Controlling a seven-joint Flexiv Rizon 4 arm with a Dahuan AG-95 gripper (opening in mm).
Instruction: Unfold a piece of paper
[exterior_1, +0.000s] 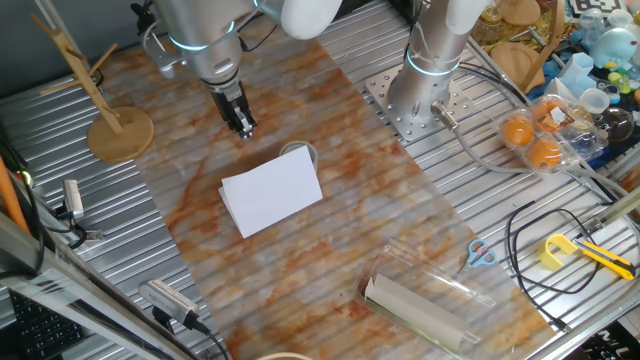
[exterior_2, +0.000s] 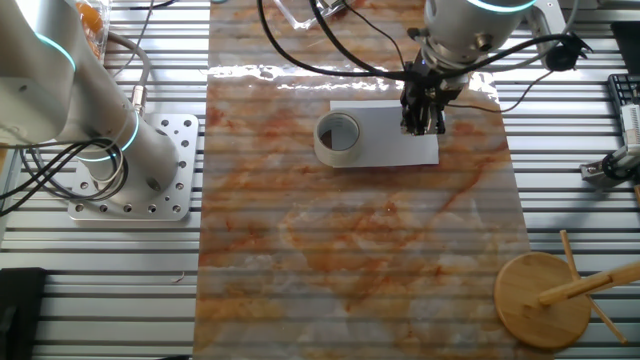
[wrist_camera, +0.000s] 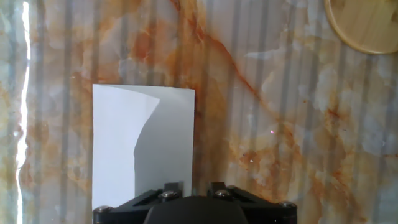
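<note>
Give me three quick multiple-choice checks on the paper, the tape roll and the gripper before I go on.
1. Where does the tape roll sit?
A. at the edge of the piece of paper
B. on the wooden stand
C. inside the gripper

2. What colour is the paper?
A. blue
B. white
C. yellow

3. What is the gripper doing?
A. clamped on the paper
B. carrying scissors
C. holding nothing, above the mat

Answers: 1 A, the other fixed view shows the roll overlapping the sheet's edge. 2 B, plain white in all views. 3 C, one fixed view shows it apart from the sheet.
</note>
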